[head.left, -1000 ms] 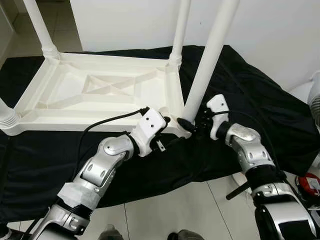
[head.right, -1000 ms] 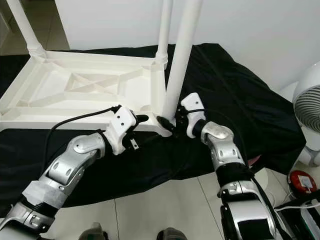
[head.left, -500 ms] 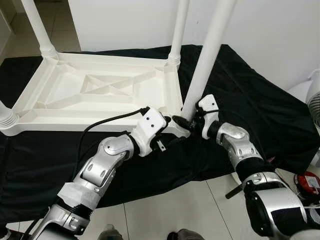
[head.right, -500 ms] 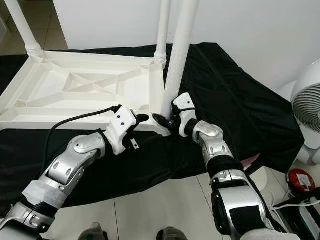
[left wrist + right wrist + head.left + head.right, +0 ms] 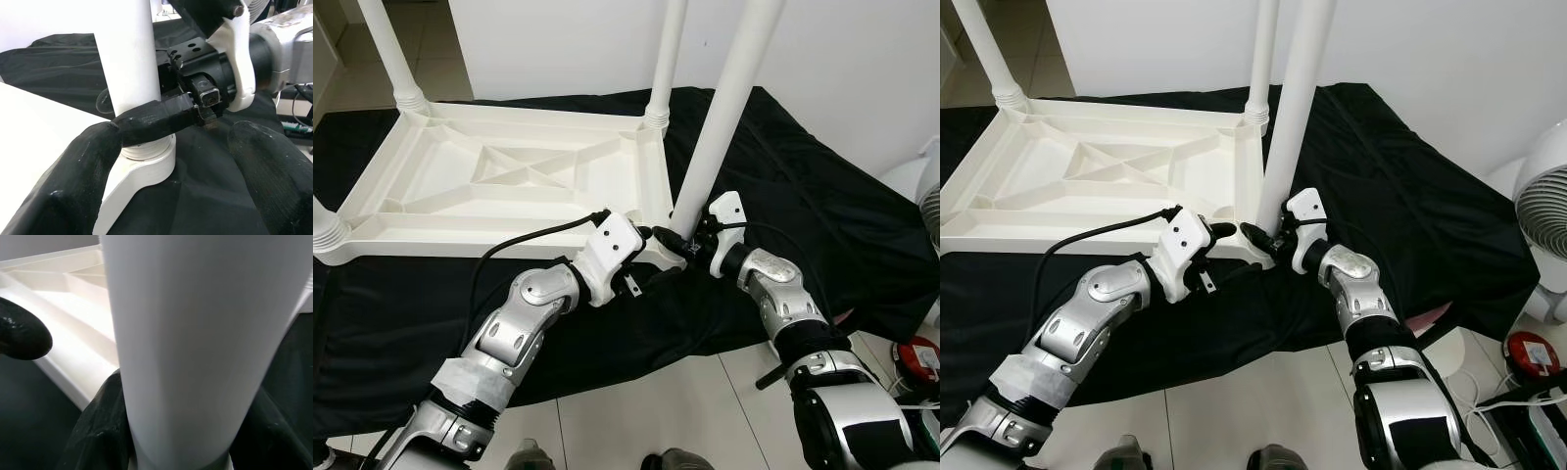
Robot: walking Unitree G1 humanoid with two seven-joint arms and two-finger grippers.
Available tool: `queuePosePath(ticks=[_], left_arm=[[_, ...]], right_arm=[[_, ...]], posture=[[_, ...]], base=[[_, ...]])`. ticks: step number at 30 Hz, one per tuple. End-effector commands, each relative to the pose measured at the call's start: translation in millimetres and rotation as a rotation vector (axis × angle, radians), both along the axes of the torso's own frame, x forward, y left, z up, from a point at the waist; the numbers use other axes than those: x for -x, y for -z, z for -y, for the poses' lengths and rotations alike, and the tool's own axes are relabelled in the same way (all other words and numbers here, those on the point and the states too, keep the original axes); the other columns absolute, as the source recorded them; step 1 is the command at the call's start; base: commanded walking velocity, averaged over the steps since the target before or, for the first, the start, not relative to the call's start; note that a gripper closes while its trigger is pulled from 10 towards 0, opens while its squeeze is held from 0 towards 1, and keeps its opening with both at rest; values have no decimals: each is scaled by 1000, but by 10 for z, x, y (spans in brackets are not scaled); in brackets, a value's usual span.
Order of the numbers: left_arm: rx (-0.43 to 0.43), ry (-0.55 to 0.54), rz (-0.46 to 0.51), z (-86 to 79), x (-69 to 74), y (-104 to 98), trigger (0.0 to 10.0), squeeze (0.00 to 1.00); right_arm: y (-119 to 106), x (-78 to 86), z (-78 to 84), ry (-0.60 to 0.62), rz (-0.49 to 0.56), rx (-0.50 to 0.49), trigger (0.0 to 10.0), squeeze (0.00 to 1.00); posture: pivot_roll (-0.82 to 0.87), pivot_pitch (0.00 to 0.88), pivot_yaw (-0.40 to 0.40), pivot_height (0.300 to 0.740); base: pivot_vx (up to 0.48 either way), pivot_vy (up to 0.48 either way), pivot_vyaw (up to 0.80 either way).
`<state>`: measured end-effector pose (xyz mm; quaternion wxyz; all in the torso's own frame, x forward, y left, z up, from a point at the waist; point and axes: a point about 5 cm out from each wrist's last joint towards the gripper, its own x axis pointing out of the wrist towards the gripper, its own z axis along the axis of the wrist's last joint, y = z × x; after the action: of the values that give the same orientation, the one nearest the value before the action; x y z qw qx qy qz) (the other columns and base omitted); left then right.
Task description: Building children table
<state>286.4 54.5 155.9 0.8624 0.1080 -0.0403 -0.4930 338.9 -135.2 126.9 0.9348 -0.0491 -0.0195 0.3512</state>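
Table: upside down on black cloth | near leg: upright, pointing toward 1 o'clock | right gripper: clamped round leg base | left gripper: fingers apart, holding nothing, at corner.

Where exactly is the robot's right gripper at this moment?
The right gripper is at the upturned table's near right corner, closed around the base of the white leg, with the left gripper just beside it.

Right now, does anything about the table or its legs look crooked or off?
The near leg, gripped low by the right gripper, only seems to lean because of the downward view; it runs parallel with the far corner leg and looks seated straight in the upturned table. The left gripper is open at that corner, holding nothing. Nothing looks broken.
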Motion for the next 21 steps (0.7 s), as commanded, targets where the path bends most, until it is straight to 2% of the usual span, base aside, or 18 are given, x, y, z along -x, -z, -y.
queuePosePath(ticks=[1, 5, 8, 9, 10, 11, 13, 14, 15, 16, 17, 19, 21], left_arm=[[7, -46, -8, -39, -17, 44, 10000, 0], [18, -107, -16, -94, -26, 105, 10000, 0], [19, -121, -20, -113, -23, 126, 10000, 0], [22, -130, -28, -135, -15, 146, 10000, 0], [22, -130, -28, -135, -15, 146, 10000, 0], [27, -135, -40, -174, 3, 172, 10000, 0], [27, -135, -40, -174, 3, 172, 10000, 0], [29, -136, -44, -191, 6, 183, 10000, 0], [29, -136, -44, -191, 6, 183, 10000, 0], [26, -138, -46, -206, 0, 190, 10000, 0], [26, -138, -46, -206, 0, 190, 10000, 0], [22, -140, -46, -219, -14, 191, 10000, 0], [23, -141, -43, -219, -22, 185, 10000, 0]], right_arm=[[-33, 31, -76, 17, 25, 9, 10000, 0], [-11, 183, -177, 113, 25, -30, 10000, 0], [-3, 236, -215, 150, 20, -41, 10000, 0], [8, 278, -231, 224, 19, -32, 10000, 0], [8, 278, -231, 224, 19, -32, 10000, 0], [25, 322, -219, 377, 10, -46, 10000, 0], [25, 322, -219, 377, 10, -46, 10000, 0], [35, 333, -195, 468, 1, -58, 10000, 0], [35, 333, -195, 468, 1, -58, 10000, 0], [47, 349, -185, 572, -7, -79, 10000, 0], [47, 349, -185, 572, -7, -79, 10000, 0], [70, 374, -207, 671, -31, -120, 10000, 0], [67, 389, -244, 672, -40, -126, 10000, 0]], posture=[[61, 0, -51, 740], [55, 0, -57, 740], [50, 0, -55, 740], [47, 0, -55, 740], [47, 0, -55, 740], [37, 0, -52, 740], [37, 0, -52, 740], [37, 0, -52, 740], [37, 0, -52, 740], [37, 0, -51, 740], [37, 0, -51, 740], [38, 0, -48, 740], [38, 0, -48, 740]], base=[[0, 0, 0], [0, 0, 0], [0, 0, 0], [0, 0, 0], [0, 0, 0], [0, 0, 0], [0, 0, 0], [0, 0, 0], [0, 0, 0], [0, 0, 0], [0, 0, 0], [0, 0, 0], [0, 0, 0]])
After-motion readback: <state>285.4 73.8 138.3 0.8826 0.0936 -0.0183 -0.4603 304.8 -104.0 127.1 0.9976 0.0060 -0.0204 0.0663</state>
